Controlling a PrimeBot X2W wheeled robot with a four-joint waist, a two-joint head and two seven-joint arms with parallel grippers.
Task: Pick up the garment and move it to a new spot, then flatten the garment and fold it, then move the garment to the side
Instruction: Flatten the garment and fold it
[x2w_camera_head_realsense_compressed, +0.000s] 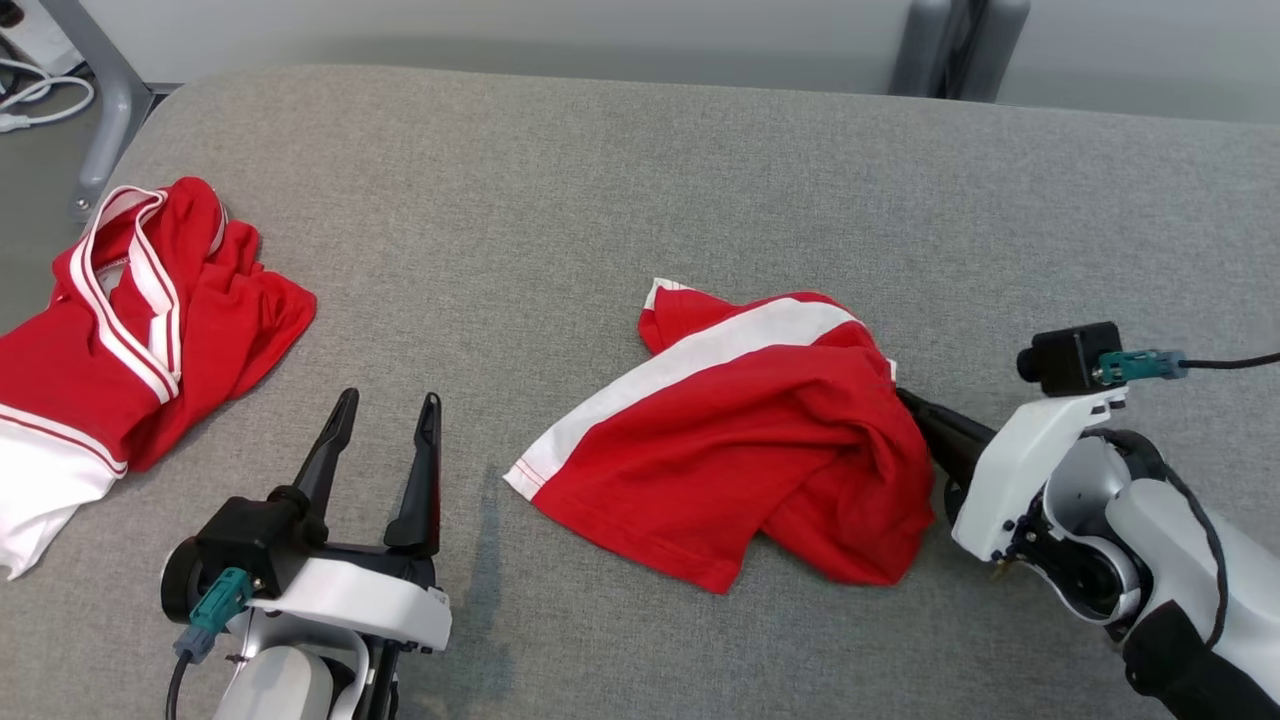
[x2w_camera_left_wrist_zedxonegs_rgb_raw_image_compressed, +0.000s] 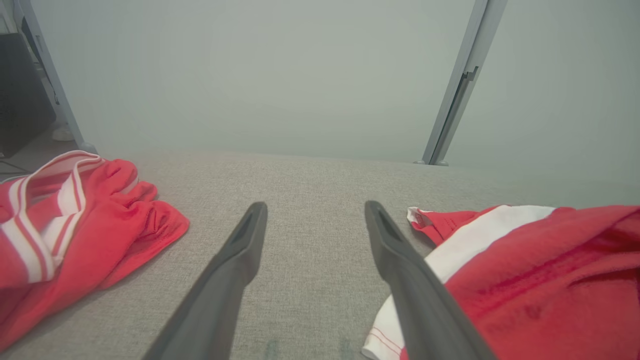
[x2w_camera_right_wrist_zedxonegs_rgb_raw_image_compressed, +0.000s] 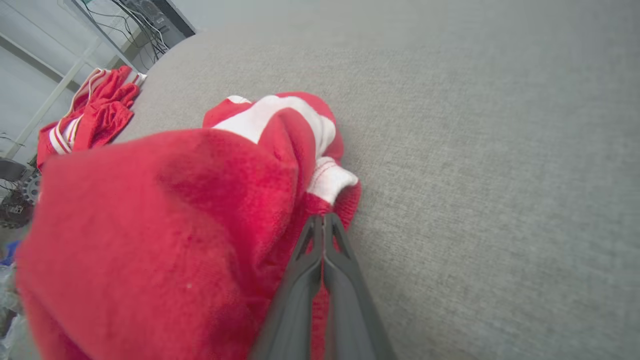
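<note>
Pinching the right-hand edge of the garment (x2w_camera_head_realsense_compressed: 740, 440), the right gripper (x2w_camera_right_wrist_zedxonegs_rgb_raw_image_compressed: 324, 220) has its two dark fingers pressed together, their tips buried in red cloth beside a small white fold. The garment is red with a broad white band and a white hem. It lies crumpled on the grey table (x2w_camera_head_realsense_compressed: 600, 180), right of the middle and nearer the near edge than the far one. Its white-hemmed corner points toward the near left, and the cloth bunches up thickest where the right gripper grips it. In the right wrist view that bunch rises close to the camera on the left. The left gripper (x2w_camera_head_realsense_compressed: 390, 398) sits low by the near edge, left of the garment and apart from it, its fingers spread wide with bare table between them and nothing in them. In the left wrist view the garment's white band lies just beside the right-hand finger. A second red garment (x2w_camera_head_realsense_compressed: 130, 330), trimmed with white stripes, lies rumpled at the table's left edge, well apart from the first. Pale cables (x2w_camera_head_realsense_compressed: 40, 95) lie on the floor beyond the far left corner.
</note>
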